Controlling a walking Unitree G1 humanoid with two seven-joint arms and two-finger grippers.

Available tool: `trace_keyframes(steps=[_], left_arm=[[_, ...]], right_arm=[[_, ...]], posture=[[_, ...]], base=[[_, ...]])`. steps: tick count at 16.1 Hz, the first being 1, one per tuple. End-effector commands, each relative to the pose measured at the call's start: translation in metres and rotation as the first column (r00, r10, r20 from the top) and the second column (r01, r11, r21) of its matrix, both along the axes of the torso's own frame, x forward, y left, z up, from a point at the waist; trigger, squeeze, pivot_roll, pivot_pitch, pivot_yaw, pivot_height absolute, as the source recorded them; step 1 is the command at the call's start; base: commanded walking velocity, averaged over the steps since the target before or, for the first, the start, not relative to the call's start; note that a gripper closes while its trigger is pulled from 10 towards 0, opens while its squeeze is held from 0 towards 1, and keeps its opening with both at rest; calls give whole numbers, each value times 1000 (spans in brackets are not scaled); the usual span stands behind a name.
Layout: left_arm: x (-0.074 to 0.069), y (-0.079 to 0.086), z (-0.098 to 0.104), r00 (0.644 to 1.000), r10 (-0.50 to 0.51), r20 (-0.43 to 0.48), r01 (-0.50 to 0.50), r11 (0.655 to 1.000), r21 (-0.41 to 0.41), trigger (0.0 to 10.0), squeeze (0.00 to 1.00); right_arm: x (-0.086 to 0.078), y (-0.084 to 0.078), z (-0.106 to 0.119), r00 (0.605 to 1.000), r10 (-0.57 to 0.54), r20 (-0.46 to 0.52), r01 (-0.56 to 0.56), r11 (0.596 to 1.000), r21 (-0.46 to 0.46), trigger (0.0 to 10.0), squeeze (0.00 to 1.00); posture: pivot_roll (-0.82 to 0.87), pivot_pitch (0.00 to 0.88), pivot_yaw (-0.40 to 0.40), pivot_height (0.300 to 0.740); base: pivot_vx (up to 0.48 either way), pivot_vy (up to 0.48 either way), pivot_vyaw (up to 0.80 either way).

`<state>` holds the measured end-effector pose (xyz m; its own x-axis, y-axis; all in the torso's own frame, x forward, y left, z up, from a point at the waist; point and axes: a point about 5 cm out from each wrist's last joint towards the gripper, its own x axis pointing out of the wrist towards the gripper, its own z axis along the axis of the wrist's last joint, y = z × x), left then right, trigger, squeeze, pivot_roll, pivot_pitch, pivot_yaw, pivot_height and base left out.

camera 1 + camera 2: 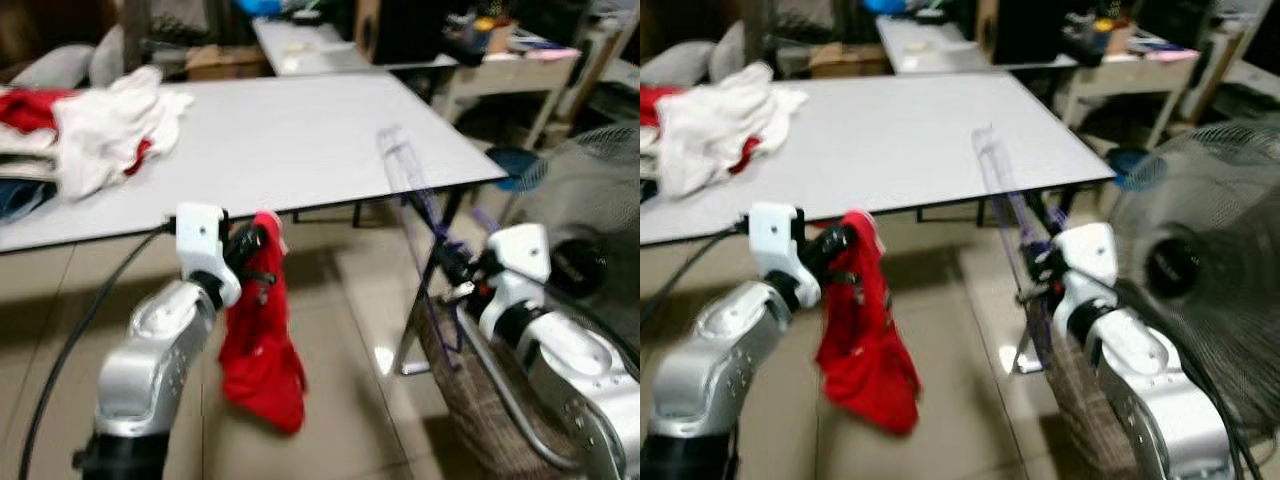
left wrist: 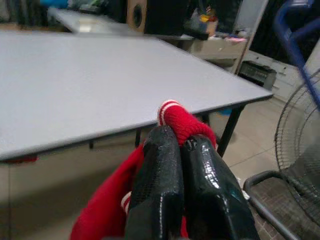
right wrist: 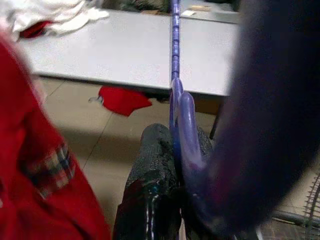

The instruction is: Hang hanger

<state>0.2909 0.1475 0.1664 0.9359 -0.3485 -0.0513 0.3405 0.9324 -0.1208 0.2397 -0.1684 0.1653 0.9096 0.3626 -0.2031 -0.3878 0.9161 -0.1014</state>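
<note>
Ahead: 1 grey table, a heap of white and red clothes on its left end; 1 fan at right, close to the right arm. Left gripper clamped on a red garment hanging below the table edge. Right gripper closed on the purple hanger, which rises tilted from its fingers before the table's right corner.

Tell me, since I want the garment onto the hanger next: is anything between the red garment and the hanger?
Nothing visible. The left gripper holds the red garment above the floor, the right gripper holds the purple hanger upright beside it, and between them is open floor in front of the white table.
</note>
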Motion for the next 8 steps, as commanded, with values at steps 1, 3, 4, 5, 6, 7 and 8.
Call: trace_keyframes(steps=[1,3,4,5,6,7,8], left_arm=[[2,-5,10,998,-30,52,31,999,-9,10000,0],[7,-5,12,998,-35,58,36,999,-10,10000,0],[9,-6,14,997,-40,63,40,999,-13,10000,0],[10,-6,14,997,-41,65,42,999,-14,10000,0],[11,-8,15,997,-47,69,48,999,-16,10000,0],[13,-10,17,995,-61,76,62,998,-20,10000,0],[16,-13,19,994,-75,86,77,997,-19,10000,0]], right_arm=[[0,-1,5,999,22,29,-22,1000,-18,10000,0],[3,-7,8,999,5,53,-3,999,-32,10000,0],[4,-8,9,998,3,62,0,999,-38,10000,0],[4,-9,9,998,3,63,0,999,-38,10000,0],[4,-9,10,998,7,66,-5,999,-37,10000,0],[3,-8,10,998,19,60,-17,999,-36,10000,0],[2,-8,10,998,32,54,-30,999,-32,10000,0]], posture=[[-12,0,10,740],[-15,0,16,740],[-16,0,17,740],[-16,0,17,740],[-16,0,16,740],[-17,0,18,740],[-18,0,17,740]], base=[[322,0,0],[343,0,0],[349,0,0],[349,0,0],[349,0,0],[352,0,0],[349,0,-800]])
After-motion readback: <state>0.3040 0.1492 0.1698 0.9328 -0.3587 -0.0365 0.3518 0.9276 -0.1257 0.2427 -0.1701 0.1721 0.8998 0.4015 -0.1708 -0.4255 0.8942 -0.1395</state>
